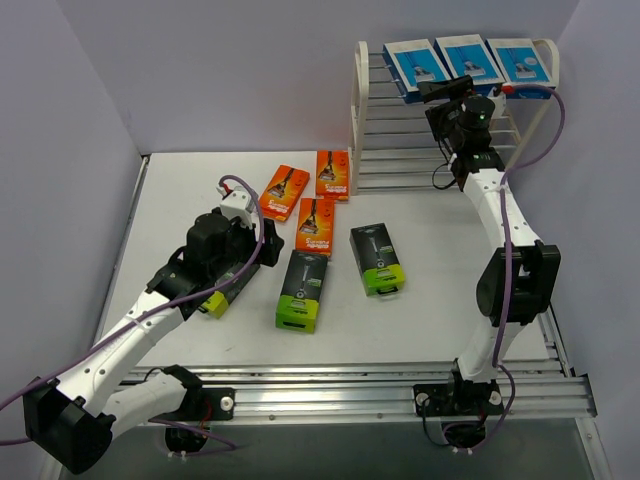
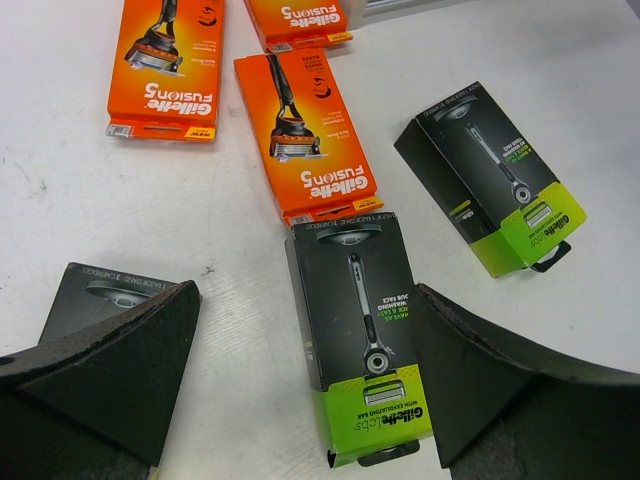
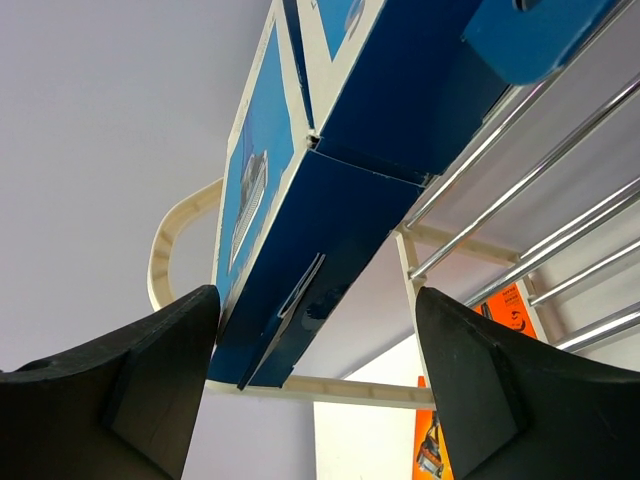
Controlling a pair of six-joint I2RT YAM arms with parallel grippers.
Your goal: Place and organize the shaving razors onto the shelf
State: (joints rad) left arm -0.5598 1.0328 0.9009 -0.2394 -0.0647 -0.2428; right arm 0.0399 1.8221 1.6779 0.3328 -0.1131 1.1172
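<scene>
**Blue ones are up top, the rest are on the table**

My right gripper (image 3: 315, 290) is up at the cream-white plastic rack with silvery rods (image 1: 361, 110), far right. Its jaws are spread either side of the end of a flat blue-and-white razor pack (image 3: 300, 230), one of three lying in a row on the top tier.

My left gripper (image 2: 305, 290) hangs wide open over the white table (image 1: 440, 320), right above a black pack with a lime-green end (image 2: 360, 340). A second black pack (image 2: 495, 170) lies to its right. A third black pack (image 2: 100, 290) peeks out from under my left finger.

The three orange packs (image 2: 305, 130) lie just beyond, each picturing a razor.
</scene>
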